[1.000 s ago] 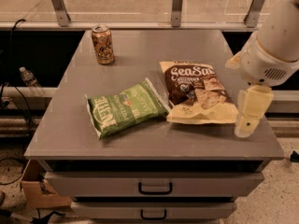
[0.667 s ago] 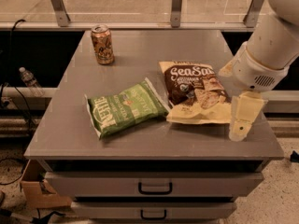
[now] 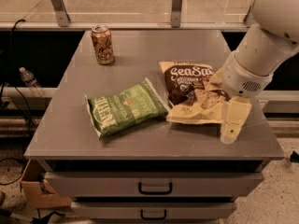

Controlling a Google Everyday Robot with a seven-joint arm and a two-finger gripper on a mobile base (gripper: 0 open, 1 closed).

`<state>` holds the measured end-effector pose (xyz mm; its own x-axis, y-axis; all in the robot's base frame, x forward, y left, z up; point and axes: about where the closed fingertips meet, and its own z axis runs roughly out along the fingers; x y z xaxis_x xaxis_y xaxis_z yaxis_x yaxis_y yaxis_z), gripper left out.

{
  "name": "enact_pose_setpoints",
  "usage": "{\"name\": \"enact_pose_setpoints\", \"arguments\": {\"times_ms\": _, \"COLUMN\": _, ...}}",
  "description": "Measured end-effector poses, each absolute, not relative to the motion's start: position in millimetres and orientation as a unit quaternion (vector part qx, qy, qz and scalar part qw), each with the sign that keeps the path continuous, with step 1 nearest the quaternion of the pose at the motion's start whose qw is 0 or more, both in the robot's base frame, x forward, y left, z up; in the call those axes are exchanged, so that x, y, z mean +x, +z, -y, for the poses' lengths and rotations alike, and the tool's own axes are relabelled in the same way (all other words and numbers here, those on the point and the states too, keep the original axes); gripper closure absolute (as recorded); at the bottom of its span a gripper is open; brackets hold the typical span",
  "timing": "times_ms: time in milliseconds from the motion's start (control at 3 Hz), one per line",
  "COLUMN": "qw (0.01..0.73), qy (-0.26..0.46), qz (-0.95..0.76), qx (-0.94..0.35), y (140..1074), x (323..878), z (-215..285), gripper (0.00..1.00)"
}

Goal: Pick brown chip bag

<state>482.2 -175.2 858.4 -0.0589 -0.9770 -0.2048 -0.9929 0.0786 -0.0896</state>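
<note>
The brown chip bag (image 3: 189, 90) lies flat on the grey table (image 3: 140, 59), right of centre, with a dark brown panel, white "Sea Salt" lettering and a cream-yellow lower part. My gripper (image 3: 229, 133) hangs from the white arm (image 3: 261, 45) at the bag's right edge, near its lower right corner. It points down toward the table top. The arm's wrist covers the bag's right side.
A green Kettle chip bag (image 3: 124, 108) lies just left of the brown bag, almost touching it. A drink can (image 3: 102, 44) stands at the back left. The table's front edge and right edge are close to the gripper. Drawers (image 3: 154, 186) sit below.
The arm has swung left and toward the front. The gripper has moved closer to the brown bag's right edge. The bags and the can have not moved.
</note>
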Motion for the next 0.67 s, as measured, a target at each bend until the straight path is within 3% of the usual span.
{"name": "enact_pose_setpoints", "arguments": {"times_ms": 333, "qw": 0.108, "qy": 0.040, "qz": -0.722, "qx": -0.683, "y": 855.9, "x": 486.2, "z": 171.5, "gripper": 0.17}}
{"name": "enact_pose_setpoints", "arguments": {"times_ms": 667, "qw": 0.107, "qy": 0.044, "qz": -0.720, "qx": -0.685, "y": 853.2, "x": 488.7, "z": 170.5, "gripper": 0.42}}
